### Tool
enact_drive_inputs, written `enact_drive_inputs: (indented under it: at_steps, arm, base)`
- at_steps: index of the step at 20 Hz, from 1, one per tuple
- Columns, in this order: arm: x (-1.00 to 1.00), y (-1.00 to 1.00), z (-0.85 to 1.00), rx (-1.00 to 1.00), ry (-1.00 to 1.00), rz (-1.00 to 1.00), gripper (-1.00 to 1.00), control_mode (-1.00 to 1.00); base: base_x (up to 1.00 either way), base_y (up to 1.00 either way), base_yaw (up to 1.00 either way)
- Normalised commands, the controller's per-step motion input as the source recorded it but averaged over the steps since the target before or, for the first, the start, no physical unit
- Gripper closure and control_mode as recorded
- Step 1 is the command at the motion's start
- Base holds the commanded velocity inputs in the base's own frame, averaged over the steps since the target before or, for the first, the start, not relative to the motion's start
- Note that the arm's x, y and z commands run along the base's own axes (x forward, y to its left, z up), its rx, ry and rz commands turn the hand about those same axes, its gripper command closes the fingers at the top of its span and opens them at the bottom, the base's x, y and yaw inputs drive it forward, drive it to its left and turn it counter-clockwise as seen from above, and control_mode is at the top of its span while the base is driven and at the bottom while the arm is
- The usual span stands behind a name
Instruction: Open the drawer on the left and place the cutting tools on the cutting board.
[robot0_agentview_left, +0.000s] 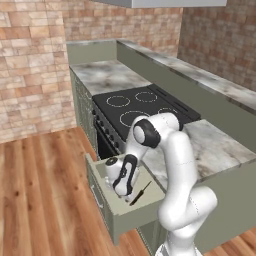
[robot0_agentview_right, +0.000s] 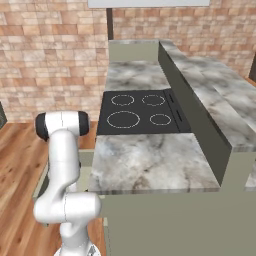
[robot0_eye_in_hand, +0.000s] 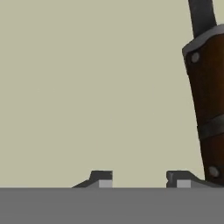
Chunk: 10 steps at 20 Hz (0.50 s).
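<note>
No writing was legible anywhere in the brick-walled kitchen with its marble counter (robot0_agentview_right: 150, 160) and wood floor. The drawer (robot0_agentview_left: 131, 210) stood pulled out, the dark knife (robot0_agentview_left: 140, 193) lying on its pale bottom. The gripper (robot0_eye_in_hand: 139, 178) hung low inside, jaws partly apart beside the knife's wooden handle, gripping nothing visible.

Even, bright, flat rendered light fills the kitchen, with no glare. Soft shade lies inside the open drawer (robot0_agentview_left: 131, 200) under the arm. Brick walls and marble counter (robot0_agentview_right: 150, 162) look slightly soft and low-resolution. The hand view is sharp, evenly lit, nearly shadowless.
</note>
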Motion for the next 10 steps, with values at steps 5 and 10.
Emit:
enact_drive_inputs:
  at_steps: [5,10]
  arm:
    - [-0.12,0.15,-0.06,0.00,0.00,-0.12,-1.00,-1.00]
    - [-0.36,0.56,0.00,0.00,0.00,-0.07,-1.00,-1.00]
  base:
    - [0.00,0.00,0.00]
    - [0.00,0.00,0.00]
